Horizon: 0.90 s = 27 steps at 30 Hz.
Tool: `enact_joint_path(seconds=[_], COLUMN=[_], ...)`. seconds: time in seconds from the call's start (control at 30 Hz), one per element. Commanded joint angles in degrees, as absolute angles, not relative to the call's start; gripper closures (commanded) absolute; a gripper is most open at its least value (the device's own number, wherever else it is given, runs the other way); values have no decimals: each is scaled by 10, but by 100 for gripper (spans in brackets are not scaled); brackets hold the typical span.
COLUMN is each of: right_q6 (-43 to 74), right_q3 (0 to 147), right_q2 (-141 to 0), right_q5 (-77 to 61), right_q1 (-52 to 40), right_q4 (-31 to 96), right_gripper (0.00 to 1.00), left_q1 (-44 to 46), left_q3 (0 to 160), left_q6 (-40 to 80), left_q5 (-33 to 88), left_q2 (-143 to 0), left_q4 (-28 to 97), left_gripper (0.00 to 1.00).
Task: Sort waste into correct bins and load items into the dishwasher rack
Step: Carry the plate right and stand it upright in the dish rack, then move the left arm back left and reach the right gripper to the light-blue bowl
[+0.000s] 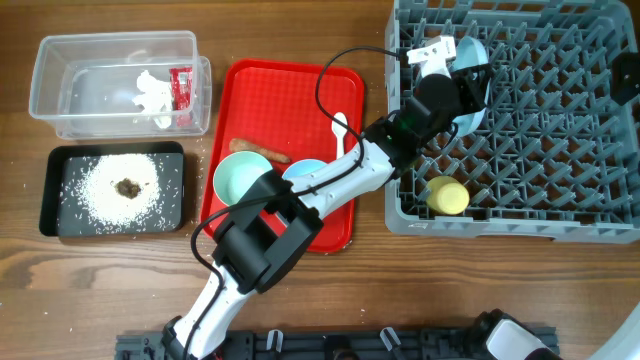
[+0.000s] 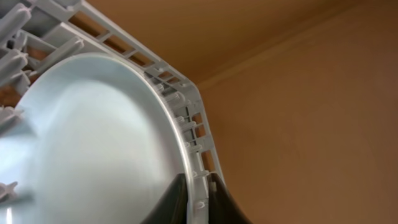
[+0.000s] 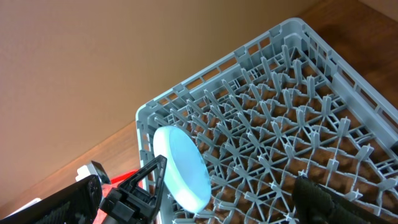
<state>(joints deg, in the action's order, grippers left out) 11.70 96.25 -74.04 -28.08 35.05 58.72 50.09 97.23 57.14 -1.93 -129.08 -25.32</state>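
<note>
The grey dish rack (image 1: 530,130) fills the right side of the table. The left arm reaches across from the near left to the rack's far left corner. To the left of the rack lies the red serving tray (image 1: 300,85). Left of that tray stands the clear tub (image 1: 60,60) on the far side, with the black tray (image 1: 60,160) on the near side.

The pale blue plate (image 1: 476,55) stands on edge among the pegs in the rack's far left corner, close against the rack wall. The left gripper (image 2: 196,180) sits at the plate's rim. Its two dark fingers are only a sliver apart and straddle the rim. Whether they pinch the plate cannot be told. The right gripper (image 3: 230,171) has its fingers spread wide, with nothing between them.

Two small bowls (image 1: 240,178) sit side by side at the near end of the red tray, the right one partly under the arm. A yellow cup (image 1: 447,195) stands in the rack's near left corner. A white spoon (image 1: 340,128) lies on the right part of the red tray, and an orange-brown stick of food (image 1: 258,150) lies just beyond the bowls.

The tub holds crumpled tissue (image 1: 155,95) and a red-and-white wrapper (image 1: 182,88). The black tray carries a spread of rice (image 1: 100,190) with a brown lump (image 1: 128,186) at its middle.
</note>
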Motion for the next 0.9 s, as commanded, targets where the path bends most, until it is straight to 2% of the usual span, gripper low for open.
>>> enact_joint_path(seconds=[0.0,0.13,0.23,0.33,0.47,0.63,0.73,0.87], right_q6=[118,118,118,106,93,87,90,92], right_q3=[968,968,968,968,968,968,968,968], right_q2=[-748,-748,-748,-748,-748,-748,-758,-794], right_q5=[-288,-288,-289,-304,-343,-329,-264,-231], right_q1=[352,352,352,352,343,220,100,-30], right_q4=[587,583,580,578,580,581,582,582], right_gripper=[0,0,0,0,0,1,1,1], left_q1=[496,497,496,492,461,374,314,258], left_q3=[975,981,984,984,984,984,984,984], left_q6=[515,403,332,258,196,197,197,196], left_q5=[-29,-6,-3,-3,-3,-7,-7,-7], left_q2=[-1294,-1279,-1239,-1184,-1091,-971,-922,-903], left_q4=[-263,-274,-236,-144,57,320,435,530], left_gripper=[69,51,40,32,25,9,8,8])
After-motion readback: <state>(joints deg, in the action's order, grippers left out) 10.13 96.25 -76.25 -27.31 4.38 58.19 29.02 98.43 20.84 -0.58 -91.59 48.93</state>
